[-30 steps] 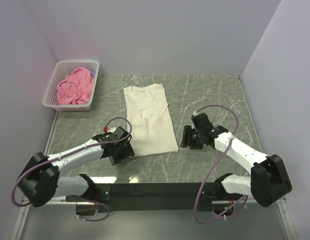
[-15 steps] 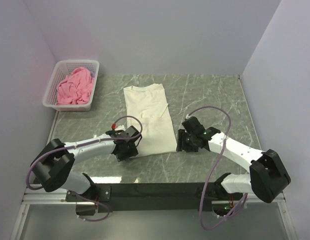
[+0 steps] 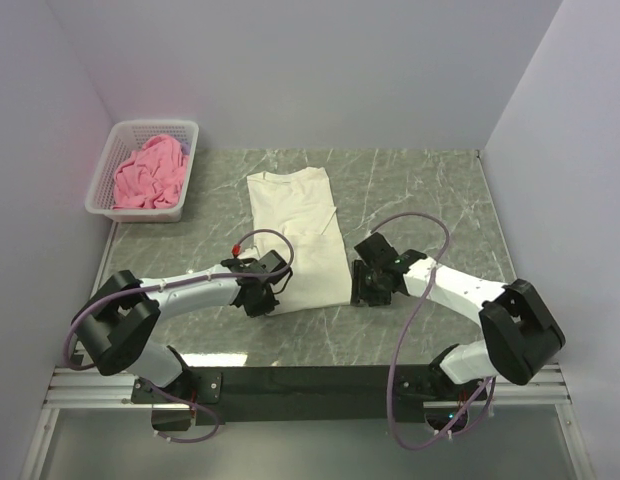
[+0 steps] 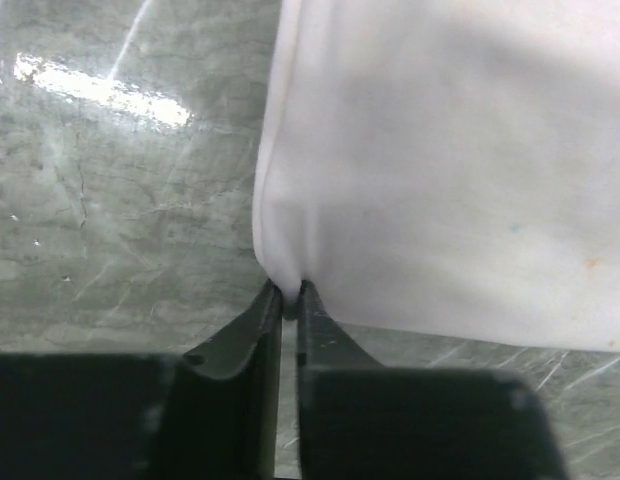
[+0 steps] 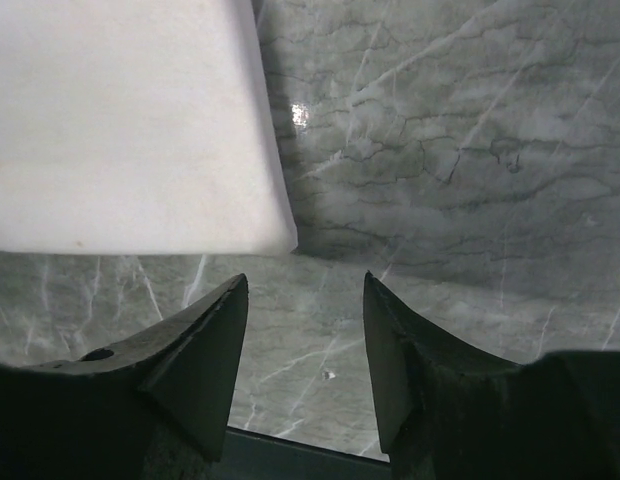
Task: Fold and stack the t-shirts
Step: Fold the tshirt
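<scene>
**Q:** What is shown at the far left of the top view?
**A:** A white lattice basket (image 3: pixel 155 125) is set at the far-left corner of the table (image 3: pixel 420 190). The pink t-shirt (image 3: pixel 148 175) is bunched inside it.

**Q:** How is the left gripper (image 4: pixel 290 292) depicted?
**A:** It is clenched on the near-left corner of the cream-white t-shirt (image 3: pixel 295 225). In the left wrist view, a small peak of fabric is pinched between its 2 nearly closed fingers.

**Q:** Where is that shirt placed?
**A:** It is laid flat as a long rectangle at the table's middle. The collar end is turned away from the arms, and the near edge is flanked by the 2 grippers.

**Q:** And the right gripper (image 5: pixel 304 290)?
**A:** It is released. Its 2 fingers are spread over bare marble just beside the shirt's near-right corner, which is not touched.
</scene>
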Available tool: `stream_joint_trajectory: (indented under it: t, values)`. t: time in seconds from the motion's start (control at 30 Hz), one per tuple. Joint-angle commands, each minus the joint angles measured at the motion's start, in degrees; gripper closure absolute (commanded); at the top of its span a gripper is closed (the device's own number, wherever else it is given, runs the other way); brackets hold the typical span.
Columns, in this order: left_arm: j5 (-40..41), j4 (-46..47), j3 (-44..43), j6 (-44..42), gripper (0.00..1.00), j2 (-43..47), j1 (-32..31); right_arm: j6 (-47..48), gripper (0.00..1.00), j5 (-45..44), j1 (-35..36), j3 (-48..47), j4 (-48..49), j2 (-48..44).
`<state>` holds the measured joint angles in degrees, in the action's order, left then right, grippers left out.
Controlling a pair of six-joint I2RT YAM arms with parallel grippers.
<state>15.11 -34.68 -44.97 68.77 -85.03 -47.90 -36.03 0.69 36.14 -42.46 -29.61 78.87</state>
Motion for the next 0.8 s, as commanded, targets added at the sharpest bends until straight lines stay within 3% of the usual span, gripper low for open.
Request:
stream_joint_trajectory:
  t: [0.0, 0.03, 0.77]
  values:
    - [-1.14, -0.48, 1.90, 0.13, 0.93, -2.24, -0.62, -0.80, 0.44, 0.44, 0.51, -1.75, 2.00, 1.02]
    - [-1.23, -0.22, 1.90, 0.13, 0.99, -2.07, -0.70, -0.62, 0.44, 0.54, 0.60, -2.01, 2.09, 1.72]
    - [-2.54, 0.75, 2.69, -0.22, 0.99, -0.40, -1.06, 0.52, 0.56, -0.60, 1.30, -7.02, -0.89, 10.95]
